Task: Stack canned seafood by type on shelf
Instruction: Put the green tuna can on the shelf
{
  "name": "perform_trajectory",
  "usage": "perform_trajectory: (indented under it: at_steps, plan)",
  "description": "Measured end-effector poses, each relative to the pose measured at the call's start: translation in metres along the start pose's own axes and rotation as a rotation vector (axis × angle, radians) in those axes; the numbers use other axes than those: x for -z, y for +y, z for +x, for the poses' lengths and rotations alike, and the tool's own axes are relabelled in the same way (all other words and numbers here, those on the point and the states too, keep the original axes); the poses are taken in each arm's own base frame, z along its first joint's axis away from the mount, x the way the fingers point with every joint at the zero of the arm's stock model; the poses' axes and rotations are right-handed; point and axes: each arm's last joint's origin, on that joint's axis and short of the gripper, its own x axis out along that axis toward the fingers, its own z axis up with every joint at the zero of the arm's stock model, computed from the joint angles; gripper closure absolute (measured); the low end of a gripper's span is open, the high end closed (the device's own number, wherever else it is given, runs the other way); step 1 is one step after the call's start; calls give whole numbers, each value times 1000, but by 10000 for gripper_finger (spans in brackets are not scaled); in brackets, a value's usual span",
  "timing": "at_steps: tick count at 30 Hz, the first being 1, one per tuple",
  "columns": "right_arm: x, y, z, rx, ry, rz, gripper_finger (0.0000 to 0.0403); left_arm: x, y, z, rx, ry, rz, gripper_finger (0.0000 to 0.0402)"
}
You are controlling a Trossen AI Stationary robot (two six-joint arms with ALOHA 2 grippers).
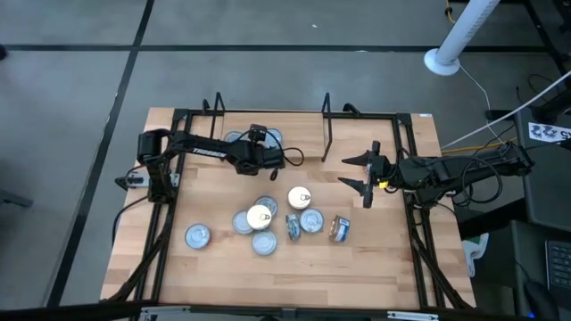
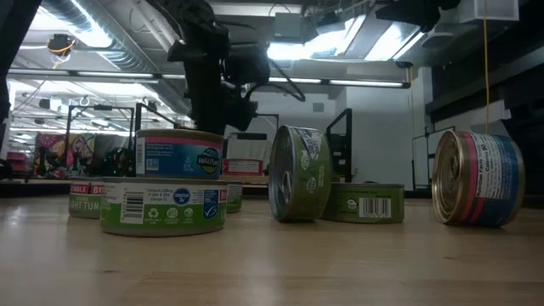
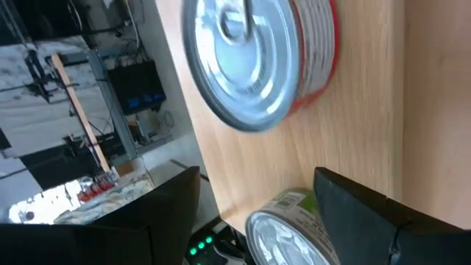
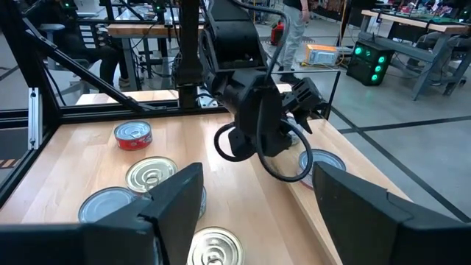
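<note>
My left gripper (image 1: 270, 150) (image 3: 257, 175) is open at the far side of the table, beside the shelf's black wire uprights (image 1: 326, 125). In its wrist view a green-labelled can (image 3: 283, 234) stands upright below its fingers, and a red-labelled can (image 3: 254, 59) with a silver lid stands just beyond. Several more cans (image 1: 264, 219) lie in a cluster mid-table. One blue-labelled can (image 2: 178, 153) rests on a green one (image 2: 161, 206), and two cans (image 2: 297, 174) (image 2: 476, 178) stand on their rims. My right gripper (image 1: 361, 175) (image 4: 257, 177) hangs open above the table's right side, holding nothing. My left gripper stands open above the green-labelled can, which sits flat on the wood. Neither finger (image 3: 368, 213) touches it.
Black frame rails (image 1: 161, 241) run along the table's left, right and far sides. A lone can (image 1: 198, 236) lies near the left rail and another (image 1: 340, 229) right of the cluster. Bare wood lies between the cluster and the shelf.
</note>
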Motion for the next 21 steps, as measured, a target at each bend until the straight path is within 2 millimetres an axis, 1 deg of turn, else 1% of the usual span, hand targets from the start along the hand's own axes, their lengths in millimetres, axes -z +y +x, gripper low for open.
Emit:
perform_trajectory:
  at_steps: [7, 10, 15, 21]
  plan:
    - [0, 0, 0, 0, 0, 0, 146, -11, 8, -18, -22, -58, -28, 139]
    - [0, 1, 0, -18, 2, 0, 146, -16, 12, -26, -29, -85, -73, 139]
    - [0, 3, 0, -92, 5, -45, 146, -17, 20, -40, -36, -131, -197, 139]
    - [1, 4, 0, -140, 4, -140, 146, -6, 33, -65, -29, -191, -414, 139]
